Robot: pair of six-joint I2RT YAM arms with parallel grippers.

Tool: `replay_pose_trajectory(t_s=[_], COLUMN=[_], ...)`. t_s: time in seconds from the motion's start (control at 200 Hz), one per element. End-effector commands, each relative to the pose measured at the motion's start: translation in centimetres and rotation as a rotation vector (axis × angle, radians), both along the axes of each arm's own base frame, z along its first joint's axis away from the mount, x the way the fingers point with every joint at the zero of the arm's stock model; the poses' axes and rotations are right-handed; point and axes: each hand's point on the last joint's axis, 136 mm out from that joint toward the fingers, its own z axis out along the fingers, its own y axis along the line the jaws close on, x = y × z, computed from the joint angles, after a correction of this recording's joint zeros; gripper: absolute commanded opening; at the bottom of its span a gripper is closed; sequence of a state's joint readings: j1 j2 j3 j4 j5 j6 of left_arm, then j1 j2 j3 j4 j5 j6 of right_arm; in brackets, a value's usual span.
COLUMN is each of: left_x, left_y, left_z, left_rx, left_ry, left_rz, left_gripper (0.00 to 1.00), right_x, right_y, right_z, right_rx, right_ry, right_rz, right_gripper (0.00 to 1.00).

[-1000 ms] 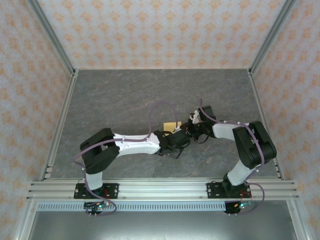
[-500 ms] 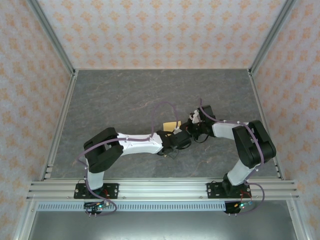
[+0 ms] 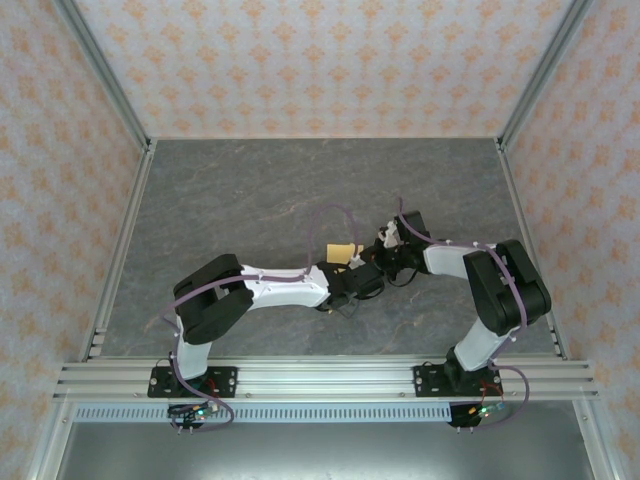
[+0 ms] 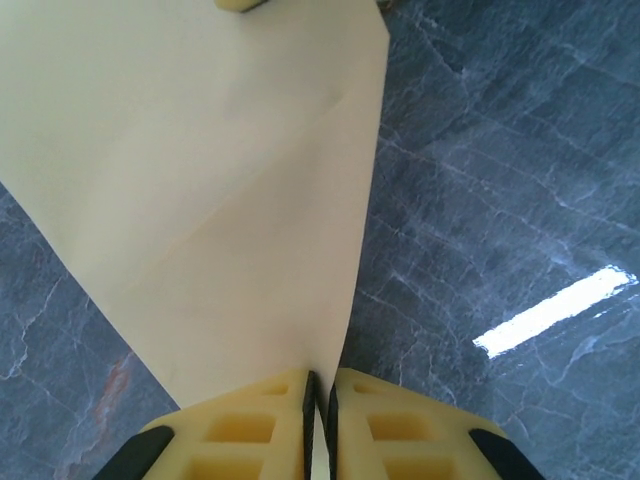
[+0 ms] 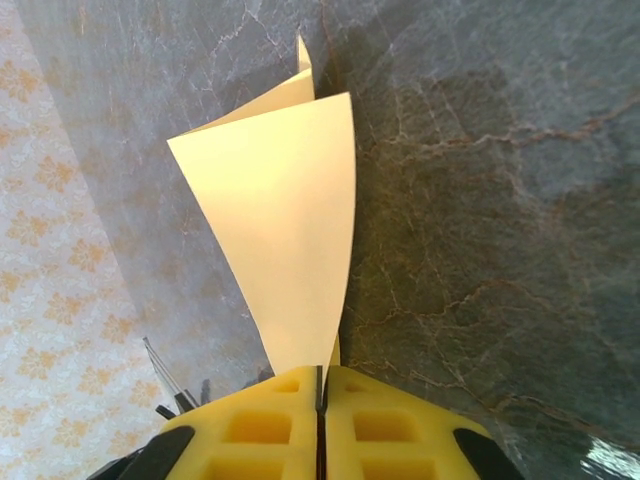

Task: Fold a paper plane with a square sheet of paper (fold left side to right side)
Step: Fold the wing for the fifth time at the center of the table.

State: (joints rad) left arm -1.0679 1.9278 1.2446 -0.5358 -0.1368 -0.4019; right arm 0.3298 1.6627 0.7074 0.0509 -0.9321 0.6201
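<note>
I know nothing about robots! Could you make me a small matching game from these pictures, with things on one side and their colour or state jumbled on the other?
Things:
1. sheet of paper
2. table
3. back wall
4. left gripper

Colour or state:
A. grey, marbled
B. shut on the sheet
C. pale yellow, creased
D. orange flower pattern

Pairs: 1-C, 2-A, 3-D, 4-B.

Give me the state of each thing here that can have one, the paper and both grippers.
square sheet of paper: folded into layers, creased, pinched by both grippers.
left gripper: shut on the square sheet of paper.
right gripper: shut on the square sheet of paper.
</note>
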Motion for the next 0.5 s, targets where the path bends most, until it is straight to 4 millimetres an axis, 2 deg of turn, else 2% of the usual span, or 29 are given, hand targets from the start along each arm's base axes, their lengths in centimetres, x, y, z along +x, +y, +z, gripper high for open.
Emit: replay_pose_trajectory(t_s=[0.0, 0.085, 0.1, 0.155, 0.315, 0.405, 0.495], left_x=[0.0, 0.0, 0.0, 0.0, 0.0, 0.3, 0.5], left_y=[0.2, 0.1, -0.2, -0.4, -1.3, -1.8, -2.3], left_z=[0.6, 0.6, 1.6, 2.0, 2.6, 3.0, 3.4], left_rx=[0.016, 0.006, -0.019, -0.044, -0.155, -0.239, -0.319], left_ry=[-0.018, -0.015, -0.024, -0.019, 0.048, 0.093, 0.139], left_rz=[0.003, -0.004, -0.006, -0.011, -0.01, 0.0, 0.017], left_gripper=[0.11, 0.1, 0.09, 0.08, 0.06, 0.05, 0.04], right_x=[0.8, 1.3, 1.4, 1.9, 2.6, 1.9, 1.0], right_y=[-0.1, -0.9, -1.1, -2.1, -5.6, -7.7, -9.0], right_z=[1.3, 2.0, 2.3, 3.0, 6.7, 7.3, 6.9], right_rx=[-0.033, -0.068, -0.075, -0.105, -0.172, -0.267, -0.346], right_ry=[-0.053, -0.086, -0.094, -0.121, -0.245, -0.277, -0.282], right_rz=[0.003, -0.014, -0.019, -0.045, -0.146, -0.174, -0.168], right_gripper=[0.14, 0.24, 0.25, 0.31, 0.56, 0.66, 0.68])
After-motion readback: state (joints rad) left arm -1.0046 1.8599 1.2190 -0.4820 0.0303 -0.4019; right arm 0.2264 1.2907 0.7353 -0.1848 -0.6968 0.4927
